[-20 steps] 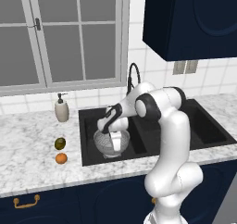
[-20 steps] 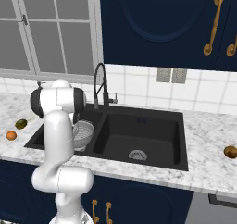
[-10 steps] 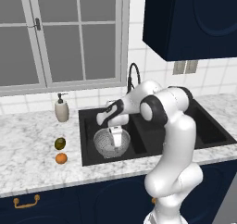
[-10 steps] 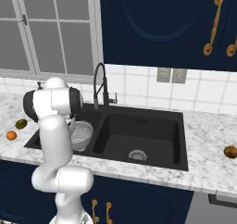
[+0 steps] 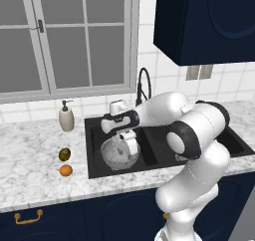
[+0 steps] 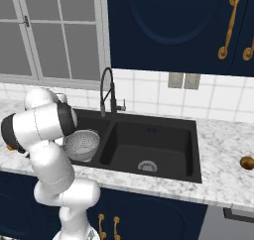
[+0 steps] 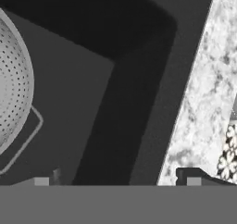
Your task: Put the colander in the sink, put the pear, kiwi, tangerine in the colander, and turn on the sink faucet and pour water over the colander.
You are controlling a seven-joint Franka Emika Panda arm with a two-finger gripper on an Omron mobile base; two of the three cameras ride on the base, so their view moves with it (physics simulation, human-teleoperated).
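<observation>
The silver perforated colander sits upright in the left basin of the black sink. My gripper hangs just above the colander's right rim, open, with nothing between the fingers. In the hand view the colander lies at the left, off to the side of the open gripper. The tangerine rests on the counter left of the sink, with a dark olive fruit, apparently the kiwi, behind it. The black gooseneck faucet stands behind the sink; no water runs from it. A brownish fruit, possibly the pear, lies on the far right counter.
A cream soap dispenser stands by the wall left of the sink. The right basin holds just its drain. Marble counter runs on both sides. Dark blue cabinets hang above the right side.
The gripper has opened and let go of the colander, which has settled in the left basin. The hand has lifted slightly off it.
</observation>
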